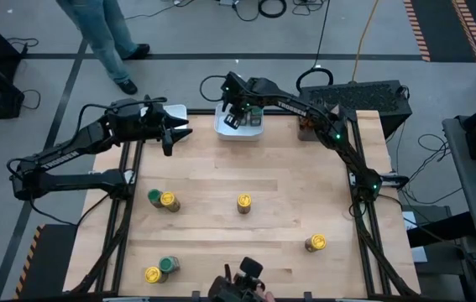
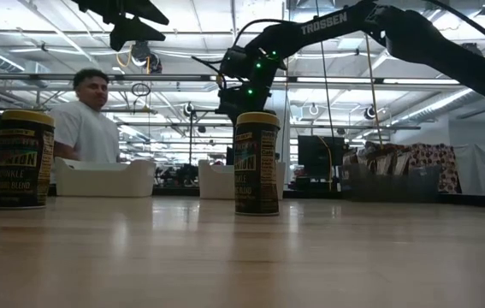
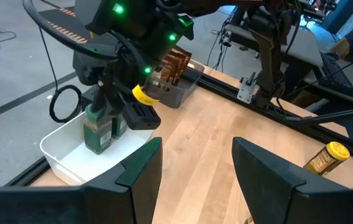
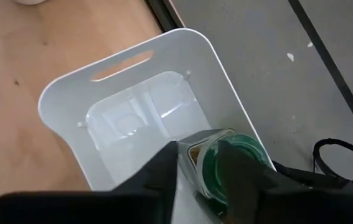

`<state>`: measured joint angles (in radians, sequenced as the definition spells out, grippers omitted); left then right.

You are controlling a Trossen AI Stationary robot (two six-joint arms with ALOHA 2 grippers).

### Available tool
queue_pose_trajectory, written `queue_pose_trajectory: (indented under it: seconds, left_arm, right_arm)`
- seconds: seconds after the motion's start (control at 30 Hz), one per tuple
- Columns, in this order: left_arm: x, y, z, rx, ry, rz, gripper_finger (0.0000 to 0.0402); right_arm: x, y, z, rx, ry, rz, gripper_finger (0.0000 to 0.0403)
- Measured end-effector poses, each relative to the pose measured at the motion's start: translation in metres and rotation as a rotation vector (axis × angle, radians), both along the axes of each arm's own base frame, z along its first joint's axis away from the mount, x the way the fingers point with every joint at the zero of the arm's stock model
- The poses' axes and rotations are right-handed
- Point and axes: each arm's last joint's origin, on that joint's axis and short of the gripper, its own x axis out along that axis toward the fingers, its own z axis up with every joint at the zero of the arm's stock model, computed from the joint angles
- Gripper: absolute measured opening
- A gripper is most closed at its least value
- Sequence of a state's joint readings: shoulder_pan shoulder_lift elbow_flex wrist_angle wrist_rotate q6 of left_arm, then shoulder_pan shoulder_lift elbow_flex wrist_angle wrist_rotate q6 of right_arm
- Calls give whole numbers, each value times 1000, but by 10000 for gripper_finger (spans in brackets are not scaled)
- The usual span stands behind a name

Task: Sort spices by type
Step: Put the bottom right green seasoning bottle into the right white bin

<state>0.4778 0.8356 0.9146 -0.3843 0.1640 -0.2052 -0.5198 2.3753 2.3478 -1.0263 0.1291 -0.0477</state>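
My right gripper [image 1: 238, 115] hangs over the middle white tray [image 1: 225, 132] at the table's far edge, closing empty above a green-lidded jar [image 4: 229, 168]. A second green-lidded jar [image 3: 96, 127] stands in that tray. My left gripper [image 1: 170, 136] hovers open above the table's far left, next to another white tray [image 1: 175, 110], and touches nothing. Yellow-lidded jars [image 1: 243, 202] [image 1: 169, 201] [image 1: 316, 243] [image 1: 152, 274] and green-lidded jars [image 1: 154, 196] [image 1: 169, 264] stand on the table. Brown packets [image 3: 176, 65] stand in a grey bin [image 1: 309, 127]. My right gripper has nothing between its two fingers [image 4: 164, 171], coming from above and pointing down. The jar sits at a corner of the white tray [image 4: 70, 93]. The fingers hide whether its bottom rests on the tray floor.
A person [image 2: 88, 120] stands beyond the far left of the table. A camera mount [image 1: 242, 281] sits at the near edge. The wooden top between the trays and the standing jars is bare. In the low view a yellow-lidded jar [image 2: 257, 162] stands mid-table.
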Motion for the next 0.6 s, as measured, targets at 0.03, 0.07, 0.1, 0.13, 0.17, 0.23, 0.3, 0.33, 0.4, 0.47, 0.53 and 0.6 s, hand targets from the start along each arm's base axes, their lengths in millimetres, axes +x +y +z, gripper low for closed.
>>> queue_pose_trajectory:
  seconds: [0.03,0.07,0.1,0.13,0.17,0.23,0.3,0.33,0.4,0.47,0.53,0.6]
  left_arm:
    - [0,0,0,0,0,0,199]
    - [0,0,0,0,0,0,199]
    - [0,0,0,0,0,0,199]
    - [0,0,0,0,0,0,199]
    - [0,0,0,0,0,0,199]
    - [0,0,0,0,0,0,199]
    - [0,0,0,0,0,0,199]
    - [0,0,0,0,0,0,199]
    - [0,0,0,0,-1,0,199]
    - [0,0,0,0,-1,0,199]
    - [0,0,0,-1,-1,0,199]
    - [0,0,0,-3,-2,1,199]
  right_arm:
    - [0,0,0,-1,1,7,70]
    - [0,0,0,-3,3,14,58]
    - [0,0,0,-5,5,20,47]
    - [0,0,0,-6,6,22,37]
    - [0,0,0,-6,6,22,28]
    - [0,0,0,-7,7,25,15]
    - [0,0,0,1,3,41,4]
    - [0,0,0,19,-6,57,2]
    - [1,-1,-4,44,-15,68,2]
    - [0,-3,-8,58,-3,62,1]
    - [1,-5,-16,73,14,55,1]
    - [-1,-7,-20,89,29,40,0]
